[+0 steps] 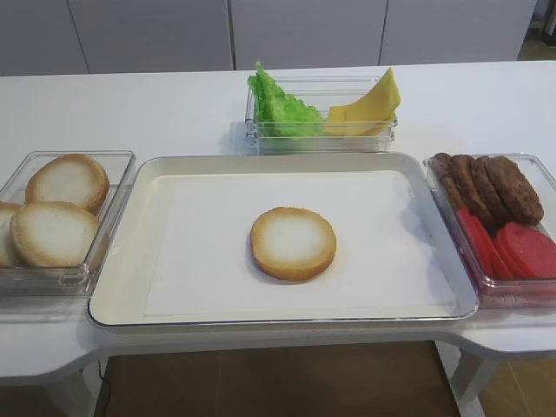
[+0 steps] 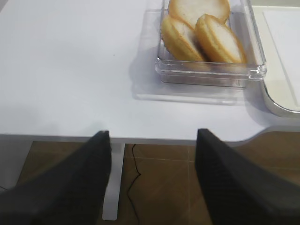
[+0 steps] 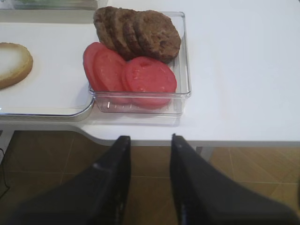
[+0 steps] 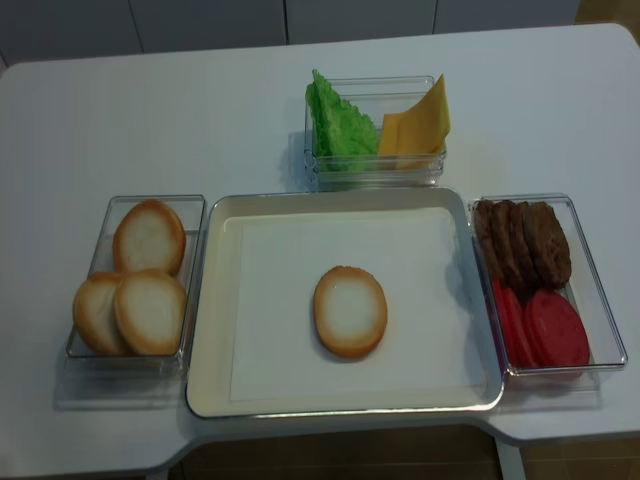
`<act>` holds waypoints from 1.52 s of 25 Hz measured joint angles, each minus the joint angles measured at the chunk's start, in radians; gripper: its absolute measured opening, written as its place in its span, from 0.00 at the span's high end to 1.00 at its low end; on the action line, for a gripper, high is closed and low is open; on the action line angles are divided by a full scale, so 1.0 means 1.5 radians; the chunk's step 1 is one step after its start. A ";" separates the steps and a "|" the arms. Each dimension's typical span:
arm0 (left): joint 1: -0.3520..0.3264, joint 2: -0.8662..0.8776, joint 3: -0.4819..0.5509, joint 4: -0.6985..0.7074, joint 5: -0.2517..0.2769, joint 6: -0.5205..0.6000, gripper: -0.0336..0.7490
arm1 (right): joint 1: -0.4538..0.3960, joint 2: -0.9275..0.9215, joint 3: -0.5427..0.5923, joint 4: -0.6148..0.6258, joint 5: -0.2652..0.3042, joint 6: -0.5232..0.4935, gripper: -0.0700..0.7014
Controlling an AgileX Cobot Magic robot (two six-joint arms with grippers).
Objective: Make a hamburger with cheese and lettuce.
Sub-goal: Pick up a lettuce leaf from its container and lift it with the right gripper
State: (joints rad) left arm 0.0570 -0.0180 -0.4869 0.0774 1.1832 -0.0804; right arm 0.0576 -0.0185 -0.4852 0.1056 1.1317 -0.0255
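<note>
— Where's the round golden-rimmed bun half [image 1: 294, 243]?

— Cut face up, alone in the middle of the shallow cream metal tray [image 1: 174, 169]. Behind the tray, a clear plastic box holds the frilly green lettuce leaf [image 1: 280, 108] and the yellow-orange cheese slices [image 1: 372, 107], side by side.

— And the arms?

— The overhead views show neither. Only the wrist views do: the black right gripper [image 3: 150, 145] hangs off the table's front edge, jaws parted narrowly, holding nothing, facing the clear box of dark brown meat patties [image 3: 138, 32] and red tomato slices [image 3: 129, 72]. The black left gripper [image 2: 153, 138] hangs likewise, jaws wide and empty, before the clear box of spare bun halves [image 2: 201, 28].
</note>
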 joint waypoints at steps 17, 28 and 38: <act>0.000 0.000 0.000 0.000 0.000 0.000 0.41 | 0.000 0.000 0.000 0.000 0.000 0.001 0.63; 0.000 0.000 0.000 0.000 0.000 0.000 0.41 | 0.000 0.000 0.000 0.000 0.000 0.001 0.63; 0.000 0.000 0.000 0.000 0.000 0.000 0.41 | 0.000 0.000 -0.003 0.024 -0.015 0.001 0.60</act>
State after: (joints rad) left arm 0.0570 -0.0180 -0.4869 0.0774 1.1832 -0.0804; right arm 0.0576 -0.0185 -0.4893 0.1420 1.1087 -0.0235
